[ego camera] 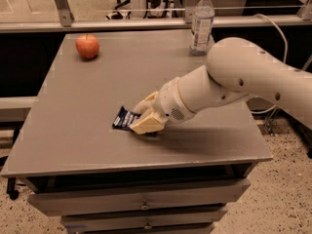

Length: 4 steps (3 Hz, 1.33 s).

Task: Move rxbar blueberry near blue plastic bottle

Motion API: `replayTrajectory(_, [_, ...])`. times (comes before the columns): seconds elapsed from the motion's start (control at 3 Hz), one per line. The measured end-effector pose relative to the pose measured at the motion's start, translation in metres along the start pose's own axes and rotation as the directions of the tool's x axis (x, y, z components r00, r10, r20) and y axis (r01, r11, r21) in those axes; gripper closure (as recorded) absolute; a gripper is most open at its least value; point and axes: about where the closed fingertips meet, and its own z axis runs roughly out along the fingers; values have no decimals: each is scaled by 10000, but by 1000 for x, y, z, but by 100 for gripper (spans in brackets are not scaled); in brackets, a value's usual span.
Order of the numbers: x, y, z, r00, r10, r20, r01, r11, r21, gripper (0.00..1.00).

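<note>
The rxbar blueberry point(123, 118) is a flat dark navy bar lying on the grey table point(73, 106), left of the middle and towards the front. My gripper point(145, 116) is low on the table, shut on the bar's right end. Only the bar's left part sticks out from between the cream fingers point(147, 125). The blue plastic bottle point(202, 22), clear with a white cap, stands upright at the table's far right edge, well away from the bar.
A red apple point(87, 46) sits at the far left of the table. My white arm point(243, 77) reaches in from the right over the table's right half. Drawers point(144, 204) are below the front edge. A railing runs behind the table.
</note>
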Motion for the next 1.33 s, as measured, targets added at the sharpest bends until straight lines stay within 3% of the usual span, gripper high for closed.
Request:
replayTrajectory(0.33, [-7, -7, -17, 9991, -122, -401, 129, 9998, 156, 100])
replayTrajectory(0.67, [-21, -27, -55, 9934, -542, -1007, 618, 9953, 742, 100])
replayTrajectory(1.0, [-32, -52, -98, 9843, -851, -1548, 1088, 9824, 1518, 100])
replayTrajectory(1.33, [-41, -77, -132, 9738, -1155, -1958, 1583, 9627, 2196, 100])
